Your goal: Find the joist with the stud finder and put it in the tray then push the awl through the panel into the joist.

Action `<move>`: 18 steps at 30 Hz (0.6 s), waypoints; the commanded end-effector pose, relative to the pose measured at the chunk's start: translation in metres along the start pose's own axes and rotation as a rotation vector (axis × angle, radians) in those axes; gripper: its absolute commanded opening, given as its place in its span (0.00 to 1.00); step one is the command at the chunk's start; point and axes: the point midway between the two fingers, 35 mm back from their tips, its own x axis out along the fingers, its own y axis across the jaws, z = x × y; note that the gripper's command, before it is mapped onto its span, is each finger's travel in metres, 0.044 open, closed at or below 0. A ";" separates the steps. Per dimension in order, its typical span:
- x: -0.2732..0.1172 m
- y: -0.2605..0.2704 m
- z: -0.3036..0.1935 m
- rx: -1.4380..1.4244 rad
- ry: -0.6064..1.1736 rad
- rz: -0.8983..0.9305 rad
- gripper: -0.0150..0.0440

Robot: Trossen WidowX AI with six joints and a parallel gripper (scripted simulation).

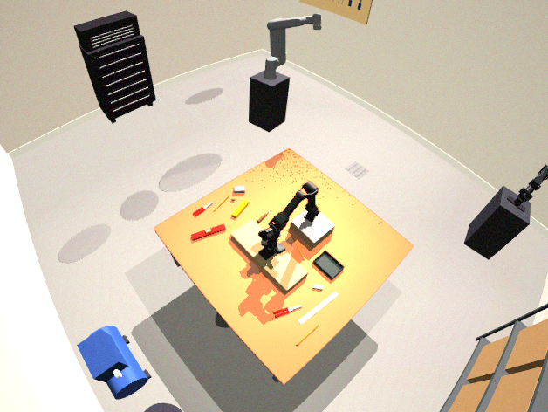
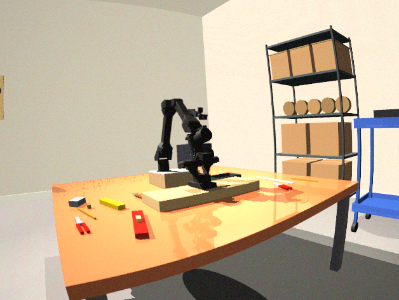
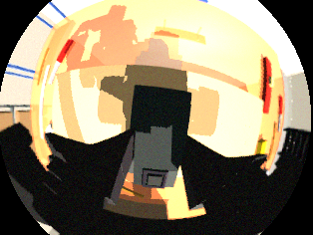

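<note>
My gripper (image 1: 271, 250) (image 2: 200, 177) (image 3: 158, 130) is shut on the black stud finder (image 1: 265, 254) (image 2: 202, 184) (image 3: 161, 107), which lies flat on or just above the pale floor panel (image 1: 290, 271) (image 2: 238, 189) (image 3: 239, 119), near the middle of its length. Its grey part and small square show between the fingers in the wrist view; no lit indicator is visible. The joist is hidden. The awl (image 1: 263, 216) (image 2: 137, 195) appears to be the small brown-handled tool on the table beside the panel's far-left end. The dark tray (image 1: 328, 265) looks empty.
The arm's base block (image 1: 311, 227) stands behind the panel. A red level (image 1: 208, 231) (image 2: 140, 224) and a yellow block (image 1: 240, 209) (image 2: 112, 203) lie to the left. Red-handled pliers (image 1: 287, 311) and a white ruler (image 1: 318, 307) lie past the panel's right end.
</note>
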 end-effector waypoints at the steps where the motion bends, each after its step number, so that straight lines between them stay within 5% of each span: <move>1: 0.000 -0.012 0.000 0.004 0.000 -0.013 0.25; 18: 0.000 -0.037 0.000 0.003 0.000 -0.015 0.25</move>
